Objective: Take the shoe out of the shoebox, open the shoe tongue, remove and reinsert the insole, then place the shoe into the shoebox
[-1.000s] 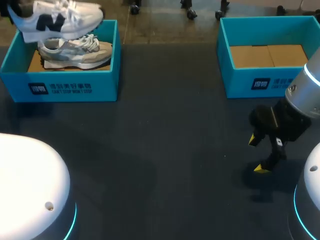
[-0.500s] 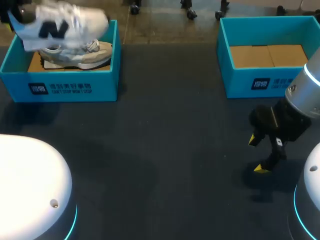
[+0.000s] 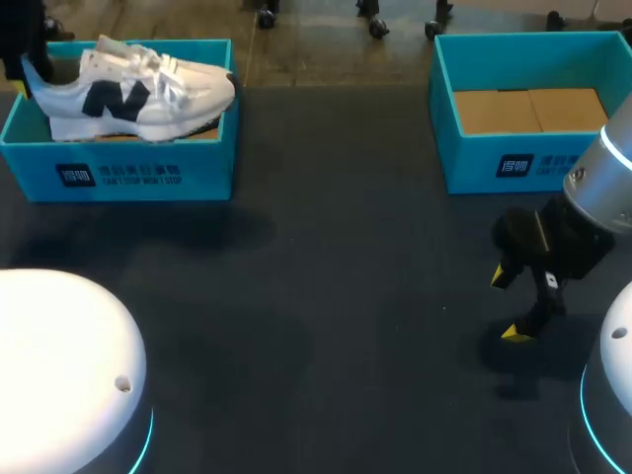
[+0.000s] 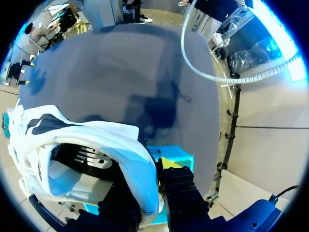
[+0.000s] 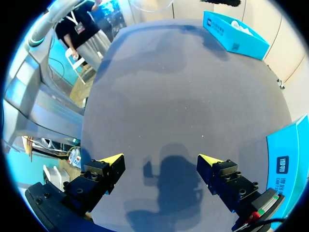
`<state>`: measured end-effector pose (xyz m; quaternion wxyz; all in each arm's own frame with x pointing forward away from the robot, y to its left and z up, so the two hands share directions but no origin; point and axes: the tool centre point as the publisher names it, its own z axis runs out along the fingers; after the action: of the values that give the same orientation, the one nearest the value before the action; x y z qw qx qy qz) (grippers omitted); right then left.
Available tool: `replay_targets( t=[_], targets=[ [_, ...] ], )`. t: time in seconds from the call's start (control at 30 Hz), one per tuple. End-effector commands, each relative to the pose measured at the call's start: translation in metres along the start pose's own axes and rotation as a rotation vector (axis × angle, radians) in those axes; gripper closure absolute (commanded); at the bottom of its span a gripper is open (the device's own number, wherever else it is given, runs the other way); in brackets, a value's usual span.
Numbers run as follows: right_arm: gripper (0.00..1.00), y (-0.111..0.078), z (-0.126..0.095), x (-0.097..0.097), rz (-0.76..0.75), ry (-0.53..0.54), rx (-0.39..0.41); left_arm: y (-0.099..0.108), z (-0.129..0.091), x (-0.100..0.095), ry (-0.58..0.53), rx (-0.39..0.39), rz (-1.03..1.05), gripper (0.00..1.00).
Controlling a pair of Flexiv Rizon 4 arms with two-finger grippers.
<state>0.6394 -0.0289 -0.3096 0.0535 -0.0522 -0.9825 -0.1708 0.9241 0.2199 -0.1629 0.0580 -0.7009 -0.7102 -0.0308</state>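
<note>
Left gripper (image 4: 152, 170) clamped on white shoe (image 3: 138, 94) heel; shoe over left shoebox (image 3: 118, 173), 10 o'clock. Right gripper (image 3: 508, 304) spread wide above table (image 3: 326, 296), 4 o'clock. Second shoebox (image 3: 523, 163), 2 o'clock.

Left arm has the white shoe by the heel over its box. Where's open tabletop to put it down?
The widest bare table lies between the left shoebox and the right shoebox, running toward the robot. Tighter in front of the right shoebox, where the right gripper hangs open over the surface. The white shoe hangs over the left shoebox's mouth.
</note>
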Motion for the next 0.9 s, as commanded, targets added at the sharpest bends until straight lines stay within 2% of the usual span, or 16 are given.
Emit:
replay_targets(
  t=[0.03,0.23,0.37,0.87,0.9],
  targets=[
    [0.0,0.0,0.0,0.001,0.001,-0.001,0.003,-0.064,0.006,-0.018,0.032,-0.115,0.001,1.0],
    [0.0,0.0,0.0,0.001,0.001,-0.001,0.003,-0.11,0.018,-0.055,0.029,-0.076,0.054,1.0],
    [0.0,0.0,0.0,0.001,0.001,-0.001,0.003,-0.132,0.023,-0.076,-0.015,-0.052,0.067,1.0],
    [0.0,0.0,0.0,0.001,0.001,-0.001,0.003,-0.132,0.023,-0.076,-0.015,-0.052,0.067,1.0],
    [0.0,0.0,0.0,0.001,0.001,-0.001,0.003,-0.137,0.032,-0.083,-0.011,-0.031,0.083,1.0]
  ],
)
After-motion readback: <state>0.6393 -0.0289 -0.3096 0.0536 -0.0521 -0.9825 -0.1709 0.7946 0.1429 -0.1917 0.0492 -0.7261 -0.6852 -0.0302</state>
